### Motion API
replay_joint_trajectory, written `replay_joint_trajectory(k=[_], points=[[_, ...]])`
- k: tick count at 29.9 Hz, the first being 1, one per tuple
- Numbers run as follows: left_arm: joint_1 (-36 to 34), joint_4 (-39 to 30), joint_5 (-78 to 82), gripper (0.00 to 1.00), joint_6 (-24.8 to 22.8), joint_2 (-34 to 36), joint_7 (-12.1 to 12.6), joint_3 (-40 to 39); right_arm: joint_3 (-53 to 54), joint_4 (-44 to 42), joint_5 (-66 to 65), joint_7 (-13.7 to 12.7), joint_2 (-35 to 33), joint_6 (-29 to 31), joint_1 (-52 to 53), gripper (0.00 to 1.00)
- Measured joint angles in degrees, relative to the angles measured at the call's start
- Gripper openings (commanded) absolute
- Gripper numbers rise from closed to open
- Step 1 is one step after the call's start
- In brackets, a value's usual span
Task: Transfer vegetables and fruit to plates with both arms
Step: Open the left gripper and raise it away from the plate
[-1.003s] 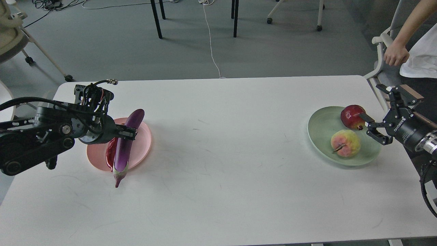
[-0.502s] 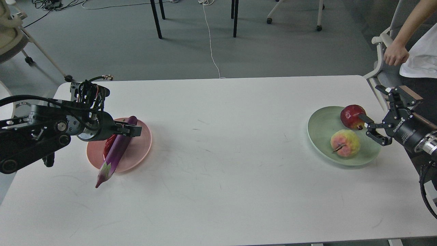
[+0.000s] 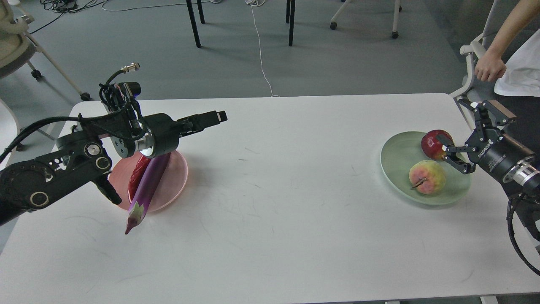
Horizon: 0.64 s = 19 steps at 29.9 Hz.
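The purple eggplant (image 3: 148,185) lies slanted across the pink plate (image 3: 174,177), with its stem end past the near rim over the table. The red chili (image 3: 137,177) lies on the plate beside it, partly hidden. My left gripper (image 3: 213,118) is raised above and right of the plate, open and empty, fingers pointing right. On the mint green plate (image 3: 398,156) sit the dark red fruit (image 3: 430,143) and the pink-yellow apple (image 3: 427,177). My right gripper (image 3: 451,154) is open over the plate's right side, with its lower finger at the red fruit.
A person's hand (image 3: 489,69) rests on a chair (image 3: 468,50) just beyond the table's back right corner. Another chair (image 3: 17,46) stands at the back left. Table legs and a white cable (image 3: 260,55) are on the floor behind the white table (image 3: 278,190).
My left gripper let go of the eggplant, which now lies on the pink plate, then rose and swung right. My right gripper shifted slightly left, toward the red fruit.
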Motion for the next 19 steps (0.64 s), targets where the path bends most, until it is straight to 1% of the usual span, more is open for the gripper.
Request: replay_joint_trajectory(k=[2,3,5,7,11,14,19], points=[[4.0,-0.1,-3.4,0.99,5.7,-4.8,-2.2,-5.0,0.8,-0.6,0.0,0.0,0.8,0.0,0.3,0.99],[6.2,0.0,-4.3,0.99,7.2,-7.4,-2.9,-8.2,1.2,-0.8,0.0,0.0,1.4,0.0,0.3,0.99],[10.8,0.2,-5.1,1.0,8.6,-11.8,-3.4,-14.3,1.7,-0.8,0.0,0.0,2.9,0.0,0.3,0.99],[16.0,0.3,-5.2,1.0,8.9,-15.1,-3.6,-20.0,2.0,-0.9,0.2,0.0,4.1,0.0,-0.1,0.99],[22.2,0.5,-5.1,1.0,7.5,-19.5,-3.7,-29.2,2.2,-1.1,0.6,0.0,5.0,0.0,-1.2,0.99],[26.1,0.8,-5.0,0.99,5.0,-22.2,-3.7,-34.6,2.2,-1.0,0.7,0.0,6.5,0.0,-1.7,0.99],[31.4,1.0,-4.9,1.0,0.9,-23.9,-3.7,-37.5,2.3,-0.9,0.7,0.0,7.5,0.0,-1.8,0.99]])
